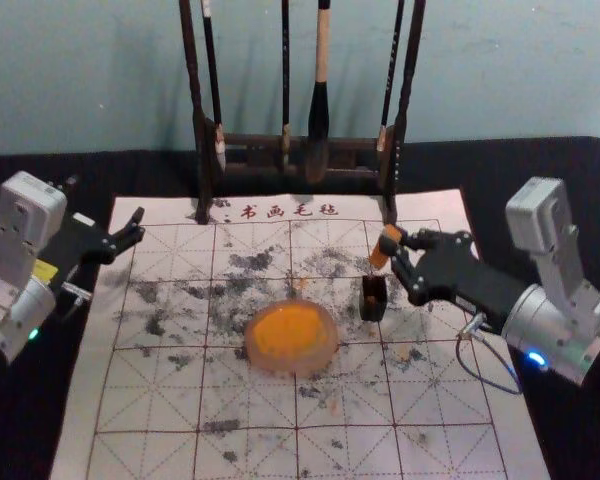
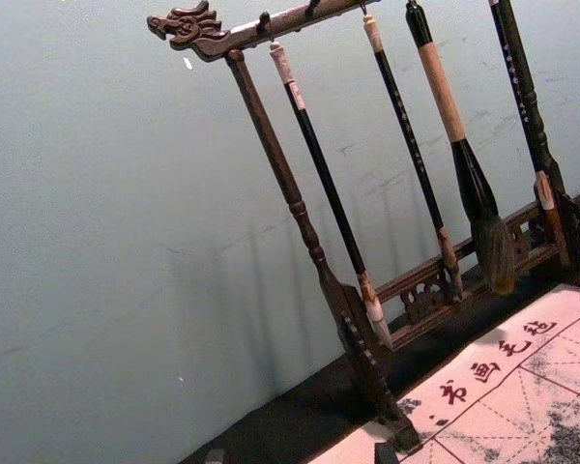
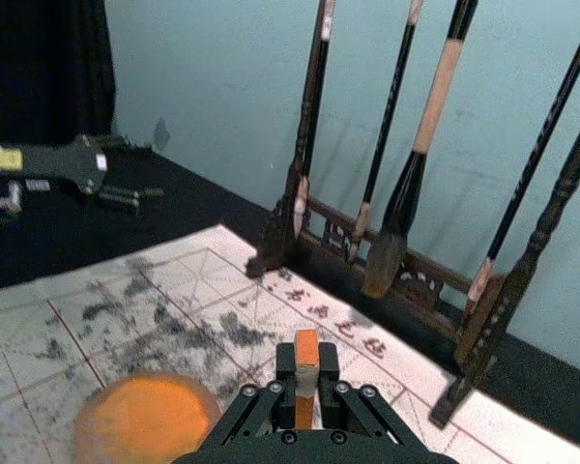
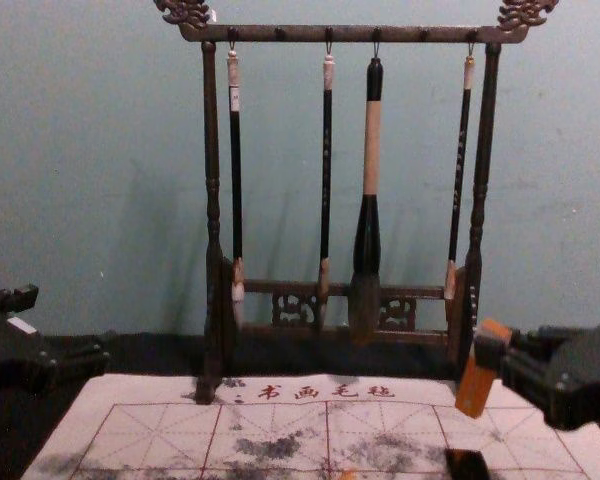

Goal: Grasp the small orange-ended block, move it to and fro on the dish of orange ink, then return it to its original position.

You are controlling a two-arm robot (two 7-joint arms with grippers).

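Lying over a black-covered table, a pale calligraphy mat (image 1: pixel 435 375) shows a red grid, grey ink smudges and a row of red characters along its far edge. Behind it stands a dark wooden rack (image 1: pixel 191 80) with four brushes (image 1: pixel 318 110) hanging from it, against a plain blue-green wall (image 1: pixel 500 70). On the mat sits a round dish (image 1: pixel 292 338) of orange ink, and beyond it, toward the robot's right, a small dark holder (image 1: pixel 373 298). The block (image 1: pixel 381 250) is between the jaws of the right gripper (image 1: pixel 390 248), near the holder and away from the dish. The jaws are closed in on it, one on each side, and grip it firmly. The chest view shows it tilted, its lower end slanting toward the robot's left; the right wrist view shows orange above and below a pale band. The left gripper (image 1: pixel 138 226) is parked over the mat's left edge, jaws spread wide with nothing between them. The jaws cover part of the block, and how high its lower end is above the mat is hard to judge. The holder is cut off by the chest view's bottom edge, so its inside is hard to make out, and the mat's near edge runs out of the head view.
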